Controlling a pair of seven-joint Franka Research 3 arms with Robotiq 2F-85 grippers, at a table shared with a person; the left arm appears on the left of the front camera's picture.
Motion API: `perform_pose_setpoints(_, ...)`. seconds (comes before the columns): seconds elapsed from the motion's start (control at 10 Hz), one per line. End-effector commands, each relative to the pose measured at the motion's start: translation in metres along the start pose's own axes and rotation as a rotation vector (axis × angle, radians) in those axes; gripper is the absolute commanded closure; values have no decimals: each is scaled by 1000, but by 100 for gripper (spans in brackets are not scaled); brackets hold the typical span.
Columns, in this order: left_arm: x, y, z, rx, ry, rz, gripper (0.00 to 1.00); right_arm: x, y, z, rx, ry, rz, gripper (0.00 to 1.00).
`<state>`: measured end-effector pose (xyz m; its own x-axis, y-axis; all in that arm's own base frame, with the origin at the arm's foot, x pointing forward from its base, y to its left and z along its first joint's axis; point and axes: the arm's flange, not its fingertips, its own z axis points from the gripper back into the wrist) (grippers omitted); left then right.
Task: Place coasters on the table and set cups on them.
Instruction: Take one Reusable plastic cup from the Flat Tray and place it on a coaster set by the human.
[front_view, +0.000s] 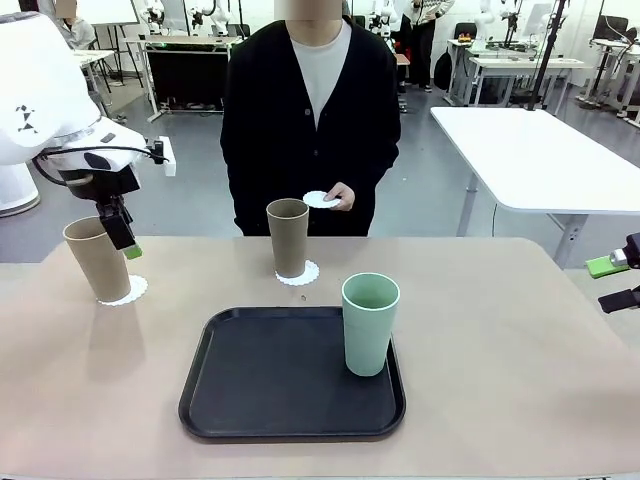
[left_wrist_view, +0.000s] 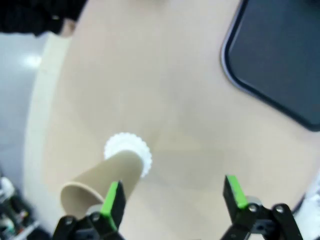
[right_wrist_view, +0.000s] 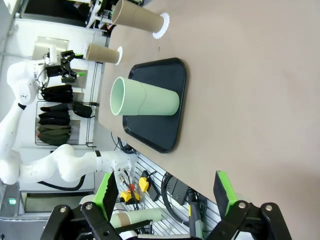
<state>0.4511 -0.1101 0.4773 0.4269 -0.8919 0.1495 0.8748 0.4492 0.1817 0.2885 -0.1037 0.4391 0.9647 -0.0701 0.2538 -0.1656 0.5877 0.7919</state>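
Pincers stand wide, empty: my left pincer (left_wrist_view: 172, 195) hangs just beside a tan cup (left_wrist_view: 100, 177) on its coaster (left_wrist_view: 125, 141); my right pincer (right_wrist_view: 165, 192) faces the mint cup (right_wrist_view: 145, 102) on the tray (right_wrist_view: 160, 136).

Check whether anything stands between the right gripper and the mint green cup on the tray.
Nothing visible does. The right gripper is open at the table edge; only bare tabletop lies between it and the mint green cup on the tray. The third coaster is in the person's hand.
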Motion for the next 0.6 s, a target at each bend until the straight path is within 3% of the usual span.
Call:
perform_pose_setpoints(0.0,20,14,7,-99,-7,-5,0,0,0,0,11,-4,1,0)
perform_pose_setpoints(0.5,20,14,7,-99,-7,-5,0,0,0,0,11,-4,1,0)
